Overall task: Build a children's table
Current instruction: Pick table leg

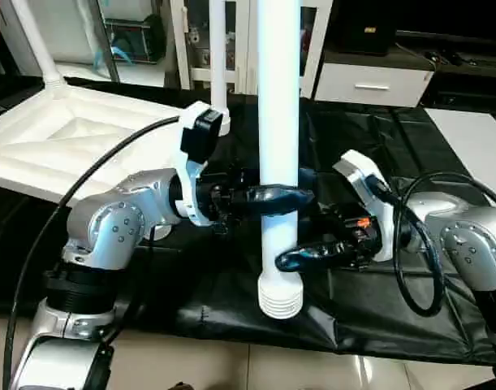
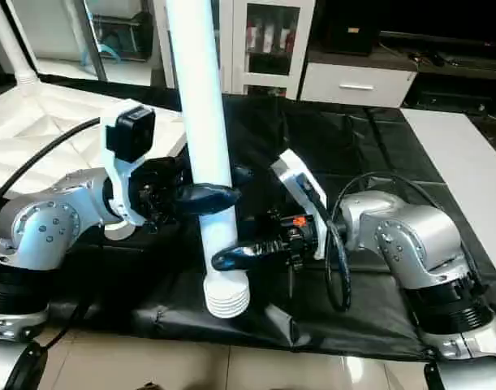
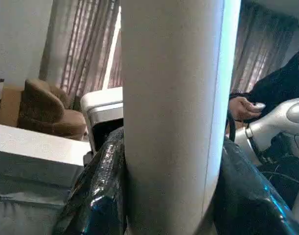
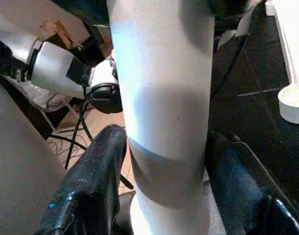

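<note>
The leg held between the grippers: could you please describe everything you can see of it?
The leg is a smooth white tube, plastic by its look, held roughly upright over the black-draped table near its front edge. Its ribbed lower end points down. The left gripper clasps it higher up; the right gripper has a finger across it just above the ribs. Its top runs out of the picture.

leg (image 1: 278, 122) upright to the right of tabletop (image 1: 85, 134).
</note>
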Robot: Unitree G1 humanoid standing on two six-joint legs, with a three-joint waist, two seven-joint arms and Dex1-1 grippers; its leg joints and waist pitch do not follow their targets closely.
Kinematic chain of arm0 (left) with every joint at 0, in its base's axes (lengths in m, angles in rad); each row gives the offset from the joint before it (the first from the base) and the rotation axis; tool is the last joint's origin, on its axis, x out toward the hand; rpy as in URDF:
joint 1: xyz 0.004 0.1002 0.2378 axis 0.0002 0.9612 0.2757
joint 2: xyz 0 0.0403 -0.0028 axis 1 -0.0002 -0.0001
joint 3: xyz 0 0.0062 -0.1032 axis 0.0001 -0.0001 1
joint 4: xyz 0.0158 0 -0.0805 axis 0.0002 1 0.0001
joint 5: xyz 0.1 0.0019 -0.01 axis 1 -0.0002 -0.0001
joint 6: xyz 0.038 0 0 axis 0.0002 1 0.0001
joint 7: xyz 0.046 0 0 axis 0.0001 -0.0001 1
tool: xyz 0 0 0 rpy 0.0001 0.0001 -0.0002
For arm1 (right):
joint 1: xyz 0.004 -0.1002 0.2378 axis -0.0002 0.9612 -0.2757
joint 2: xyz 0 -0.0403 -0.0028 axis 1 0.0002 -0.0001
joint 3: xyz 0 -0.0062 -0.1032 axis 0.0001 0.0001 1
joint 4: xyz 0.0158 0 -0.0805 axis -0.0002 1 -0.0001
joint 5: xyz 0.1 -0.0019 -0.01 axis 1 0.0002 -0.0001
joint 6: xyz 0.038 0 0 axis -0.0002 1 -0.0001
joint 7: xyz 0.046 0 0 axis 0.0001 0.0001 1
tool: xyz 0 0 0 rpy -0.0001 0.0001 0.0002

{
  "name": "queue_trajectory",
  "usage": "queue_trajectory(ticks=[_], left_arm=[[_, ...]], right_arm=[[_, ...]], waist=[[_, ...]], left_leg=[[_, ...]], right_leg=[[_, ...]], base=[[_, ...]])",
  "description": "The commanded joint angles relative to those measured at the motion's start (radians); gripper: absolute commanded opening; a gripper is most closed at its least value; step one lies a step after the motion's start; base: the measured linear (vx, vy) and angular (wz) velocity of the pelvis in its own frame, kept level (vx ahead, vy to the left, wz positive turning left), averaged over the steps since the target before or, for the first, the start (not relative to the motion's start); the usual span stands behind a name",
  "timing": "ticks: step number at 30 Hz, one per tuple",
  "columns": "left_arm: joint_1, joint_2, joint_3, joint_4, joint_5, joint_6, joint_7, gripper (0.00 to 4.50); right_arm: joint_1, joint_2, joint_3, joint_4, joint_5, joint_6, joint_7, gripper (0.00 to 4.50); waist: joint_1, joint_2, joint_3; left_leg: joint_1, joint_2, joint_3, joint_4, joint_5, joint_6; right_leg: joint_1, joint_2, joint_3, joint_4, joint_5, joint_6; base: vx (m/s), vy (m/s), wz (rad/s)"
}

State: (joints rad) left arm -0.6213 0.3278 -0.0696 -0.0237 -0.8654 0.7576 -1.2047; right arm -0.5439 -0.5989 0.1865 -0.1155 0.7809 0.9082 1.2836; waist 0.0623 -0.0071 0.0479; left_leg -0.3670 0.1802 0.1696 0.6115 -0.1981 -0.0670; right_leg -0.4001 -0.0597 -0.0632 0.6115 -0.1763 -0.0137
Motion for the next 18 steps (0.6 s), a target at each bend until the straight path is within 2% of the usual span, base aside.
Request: queue_trajectory(ticks=[1,5,12,16,18], left_arm=[[-0.024,-0.001,-0.002,-0.004,0.014,-0.015,-0.005,1.86],[-0.023,0.0,0.0,0.0,0.015,-0.018,-0.004,1.86],[-0.02,0.0,0.004,0.001,0.017,-0.019,-0.001,1.86],[-0.021,-0.01,0.007,0.014,0.045,-0.039,0.036,1.86],[-0.035,-0.035,0.017,0.051,0.086,-0.062,0.119,1.86]], right_arm=[[-0.007,0.002,0.008,-0.011,0.007,0.009,0.01,2.22],[-0.01,0.011,0.004,-0.006,0.009,0.012,0.002,1.9],[-0.015,0.047,-0.022,0.0,0.002,-0.004,-0.053,1.84],[-0.017,0.064,-0.033,0.003,-0.009,-0.016,-0.088,1.84],[-0.019,0.082,-0.047,0.012,-0.037,-0.041,-0.14,1.84]], waist=[[0.005,-0.002,-0.065],[0.005,-0.004,-0.064],[0.004,-0.003,-0.065],[0.004,-0.002,-0.065],[0.003,0.0,-0.065]], left_leg=[[0.007,0.045,-0.01,-0.067,-0.111,0.03],[0.007,0.044,-0.01,-0.067,-0.12,0.028],[0.007,0.044,-0.011,-0.067,-0.111,0.025],[0.008,0.044,-0.011,-0.068,-0.118,0.022],[0.009,0.043,-0.01,-0.066,-0.119,0.019]], right_leg=[[0.059,-0.074,0.05,-0.065,-0.198,-0.221],[0.059,-0.074,0.049,-0.067,-0.215,-0.219],[0.059,-0.074,0.049,-0.065,-0.203,-0.22],[0.059,-0.074,0.049,-0.066,-0.204,-0.219],[0.057,-0.073,0.049,-0.067,-0.199,-0.22]], base=[[0.0,0.0,0.0],[0.0,0.0,0.0],[0.0,0.0,0.0],[0.0,0.0,0.0],[0.0,0.0,0.0]])
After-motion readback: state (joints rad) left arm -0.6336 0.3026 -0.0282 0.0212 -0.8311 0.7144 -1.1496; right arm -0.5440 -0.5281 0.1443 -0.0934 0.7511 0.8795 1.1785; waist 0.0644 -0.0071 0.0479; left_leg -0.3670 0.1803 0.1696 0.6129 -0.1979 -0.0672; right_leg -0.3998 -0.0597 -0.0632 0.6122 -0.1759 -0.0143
